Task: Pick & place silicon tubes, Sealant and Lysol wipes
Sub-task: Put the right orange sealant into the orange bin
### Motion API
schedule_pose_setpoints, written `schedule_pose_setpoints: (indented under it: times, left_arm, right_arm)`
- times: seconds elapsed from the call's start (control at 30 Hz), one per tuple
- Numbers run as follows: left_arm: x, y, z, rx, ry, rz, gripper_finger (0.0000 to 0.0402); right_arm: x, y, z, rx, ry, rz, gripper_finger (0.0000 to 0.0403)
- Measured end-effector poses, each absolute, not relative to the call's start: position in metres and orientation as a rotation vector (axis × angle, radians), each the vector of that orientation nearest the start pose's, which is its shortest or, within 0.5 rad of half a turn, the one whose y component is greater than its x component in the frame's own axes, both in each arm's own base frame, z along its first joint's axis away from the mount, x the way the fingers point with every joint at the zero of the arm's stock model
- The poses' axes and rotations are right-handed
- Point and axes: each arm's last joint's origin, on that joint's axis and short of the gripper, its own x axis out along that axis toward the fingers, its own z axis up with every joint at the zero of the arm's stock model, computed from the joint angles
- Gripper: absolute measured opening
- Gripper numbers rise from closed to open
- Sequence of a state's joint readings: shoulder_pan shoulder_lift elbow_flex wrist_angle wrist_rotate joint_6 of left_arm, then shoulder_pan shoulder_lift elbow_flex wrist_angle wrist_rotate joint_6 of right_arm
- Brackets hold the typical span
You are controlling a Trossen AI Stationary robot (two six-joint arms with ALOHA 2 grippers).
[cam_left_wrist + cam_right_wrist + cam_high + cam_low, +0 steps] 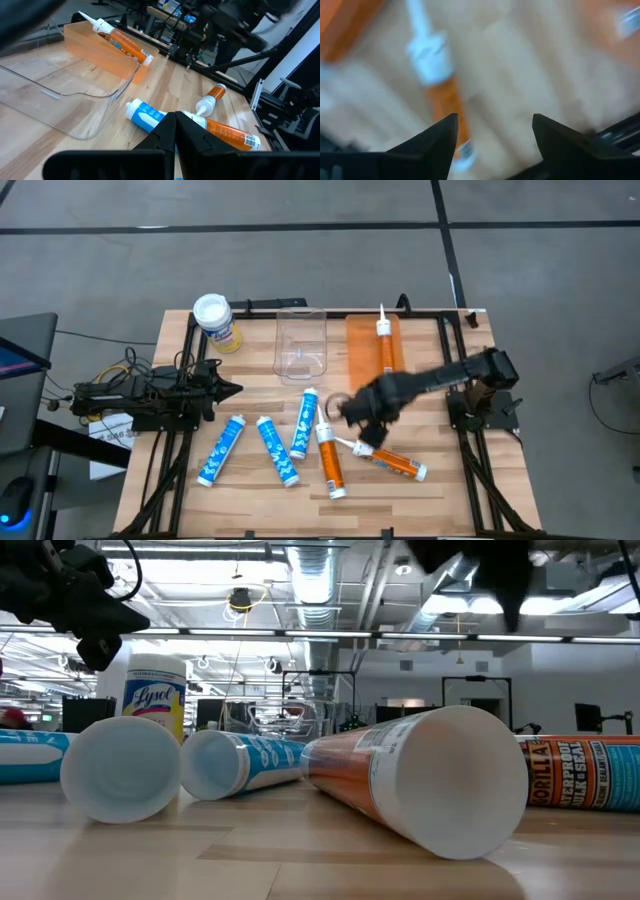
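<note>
Looking down, the right gripper (352,412) hovers over orange tubes (330,460) mid-table; the wipes canister (215,321) stands at the far-left corner. Wrist views show the right jaws spread and the left gripper (175,131) pressed together.

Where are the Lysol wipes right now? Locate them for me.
In the high view the Lysol wipes stand upright at the table's far left corner, just left of the clear bin and beyond the parked left gripper.
</note>
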State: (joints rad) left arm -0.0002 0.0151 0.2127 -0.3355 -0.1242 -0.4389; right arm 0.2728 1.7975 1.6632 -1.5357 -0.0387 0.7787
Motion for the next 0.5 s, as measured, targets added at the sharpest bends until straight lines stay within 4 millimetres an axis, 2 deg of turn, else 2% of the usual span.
schedule_pose_setpoints:
  times: [0.13, 0.23, 0.33, 0.5]
  left_arm:
    - [0.080, 0.004, 0.201, -0.429, 0.108, 0.152, 0.0000]
    - [0.080, 0.004, 0.201, -0.431, 0.108, 0.151, 0.0000]
    - [0.080, 0.003, 0.201, -0.432, 0.109, 0.149, 0.0000]
    - [0.080, 0.003, 0.201, -0.435, 0.115, 0.120, 0.0000]
  right_arm:
    - [0.298, 0.125, 0.289, 0.385, 1.675, -0.349, 0.0249]
    - [0.290, 0.143, 0.289, 0.373, 1.675, -0.341, 0.0249]
    - [0.288, 0.153, 0.288, 0.358, 1.643, -0.333, 0.0249]
    - [0.290, 0.155, 0.282, 0.326, 1.595, -0.352, 0.0249]
